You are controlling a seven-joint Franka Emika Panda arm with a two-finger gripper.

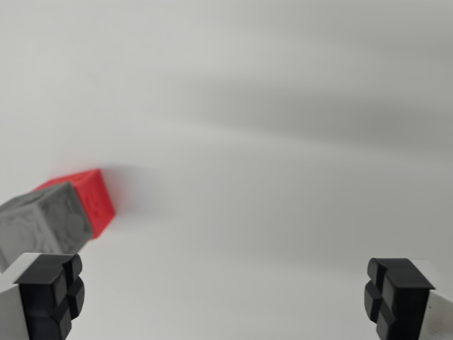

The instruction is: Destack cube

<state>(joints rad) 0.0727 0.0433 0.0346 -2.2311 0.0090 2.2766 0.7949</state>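
Sitting low at the wrist view's left, a grey cube (44, 225) overlaps a red cube (93, 198) behind it; contact unclear. Pale, blurred surface (283, 142) all around. Gripper (225, 297) jaws spread wide, nothing between them; left fingertip (51, 294) just below the grey cube.

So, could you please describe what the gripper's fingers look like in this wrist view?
The gripper has two fingers. Each fingertip carries a blocky black pad, split by cross-shaped grooves into rounded segments, mounted on a white finger body. No cables or markings are visible.
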